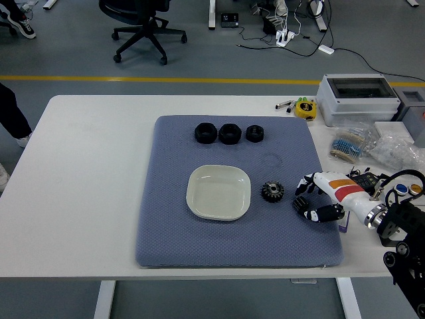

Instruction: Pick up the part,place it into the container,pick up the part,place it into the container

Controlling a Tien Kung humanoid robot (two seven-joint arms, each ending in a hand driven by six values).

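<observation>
Gear part sits on the blue mat, just right of the white dish, apart from its rim and lying flat with teeth outward. Your nearest pick is the small black part between the right hand's fingers and thumb, and the short hop into the dish is likely why it's staged there.

Right hand is right of the gear, low over the mat, fingertips toward the dish. Fingers are partly curled and the thumb is low, with a gap between them. It holds nothing and isn't touching the gear. Reads as a pre-grasp pose aimed at the small part from the side, so you're at the first pick.

Dish looks empty, so my read is that no part is placed yet.

Three black parts stand in a row beyond the dish, near the mat's far edge, well apart from the hand. One of them is probably the second pick; that's a longer reach across the dish.

Left arm isn't visible.

Clutter right of the mat on the tabletop: grey box, plastic bags, yellow tape measure. The forearm comes in close past the bags, so keep the elbow clear of them.

Watch-out: the small part is low. Come in low enough for the fingers to catch it, or it may skid on the mat toward the dish.
</observation>
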